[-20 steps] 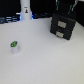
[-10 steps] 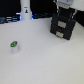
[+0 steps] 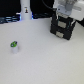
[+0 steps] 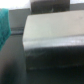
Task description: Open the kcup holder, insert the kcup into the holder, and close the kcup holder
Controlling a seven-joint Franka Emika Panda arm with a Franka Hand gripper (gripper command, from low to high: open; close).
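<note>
The kcup holder, a black boxy unit, stands at the back on the exterior view's right. My gripper hangs from the white arm right over the holder's top and hides its upper part. Too blurred to tell if the fingers are open or touching the holder. The kcup, a tiny white pod with a green top, stands alone on the pale table far to the exterior view's left of the gripper. The wrist view is filled by a blurred grey boxy surface, seen very close.
A tall white post stands at the back, between the kcup and the holder. Dark clutter lines the back edge. A teal patch shows at the wrist view's edge.
The arm has come down and in over the kcup holder, covering more of its top. The kcup has not moved.
</note>
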